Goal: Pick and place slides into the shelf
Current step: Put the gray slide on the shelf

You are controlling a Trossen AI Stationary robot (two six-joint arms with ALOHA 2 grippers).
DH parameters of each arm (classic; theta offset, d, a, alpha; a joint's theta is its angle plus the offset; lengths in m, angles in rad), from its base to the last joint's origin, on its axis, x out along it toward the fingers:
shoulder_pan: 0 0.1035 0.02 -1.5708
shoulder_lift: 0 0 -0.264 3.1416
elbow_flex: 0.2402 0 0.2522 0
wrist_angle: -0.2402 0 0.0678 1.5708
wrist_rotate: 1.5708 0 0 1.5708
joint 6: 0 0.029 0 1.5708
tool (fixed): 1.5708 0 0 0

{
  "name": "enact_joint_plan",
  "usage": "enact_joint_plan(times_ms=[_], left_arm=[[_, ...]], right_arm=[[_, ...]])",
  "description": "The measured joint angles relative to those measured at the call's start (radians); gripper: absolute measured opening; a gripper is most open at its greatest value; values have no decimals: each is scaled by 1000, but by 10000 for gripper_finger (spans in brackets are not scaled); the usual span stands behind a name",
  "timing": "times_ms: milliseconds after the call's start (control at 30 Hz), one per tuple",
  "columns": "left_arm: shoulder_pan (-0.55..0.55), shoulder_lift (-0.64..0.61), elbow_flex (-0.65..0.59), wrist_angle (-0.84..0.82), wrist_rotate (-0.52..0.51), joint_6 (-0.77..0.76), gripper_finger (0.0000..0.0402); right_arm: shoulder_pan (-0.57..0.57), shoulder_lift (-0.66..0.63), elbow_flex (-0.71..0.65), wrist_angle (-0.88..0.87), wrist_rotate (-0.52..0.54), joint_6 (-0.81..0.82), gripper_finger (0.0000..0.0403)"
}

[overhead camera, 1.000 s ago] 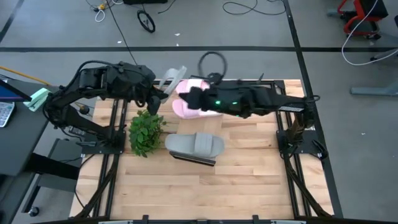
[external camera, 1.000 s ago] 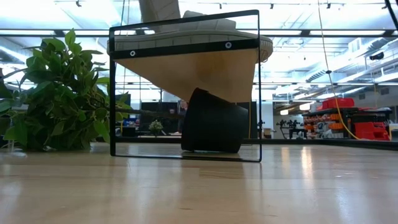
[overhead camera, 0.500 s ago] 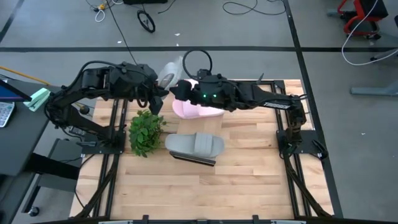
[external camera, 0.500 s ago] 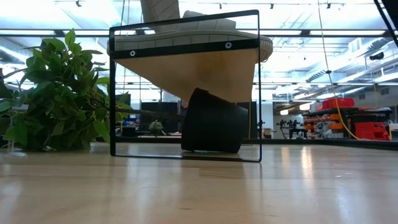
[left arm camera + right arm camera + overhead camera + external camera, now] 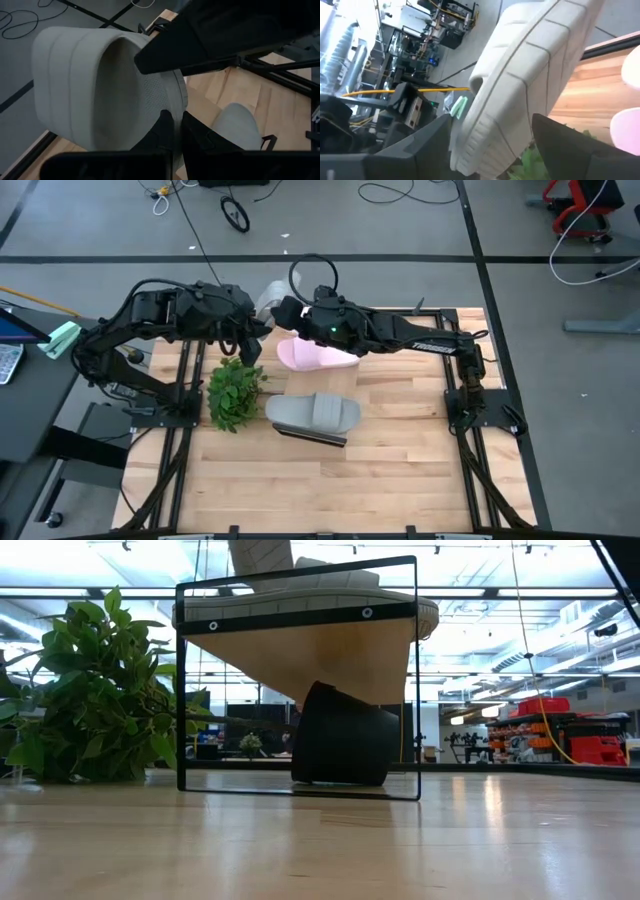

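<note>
Since the earlier frame the right gripper had slid leftward off the pale pink foam slide, jaws wide astride the chunky grey foam slide pinched aloft at the counter's far edge by the left gripper.

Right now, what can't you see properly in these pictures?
- High view: the pale grey foam slide held up by the left gripper is mostly hidden behind both dark arms.
- High view: the pale pink foam slide is partly covered by the right gripper.
- Low view: the light-wood shelf hides part of the room behind it.
</note>
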Motion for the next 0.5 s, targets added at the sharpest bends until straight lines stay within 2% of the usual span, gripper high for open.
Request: enact_joint_plan(times_ms=[233,500], left_arm=[[0,0,-1,7,-1,30,16],[0,1,-3,9,18,41,16]], right_arm=[[-13,15,0,15,2,8,246],[-13,31,2,32,0,-33,138]])
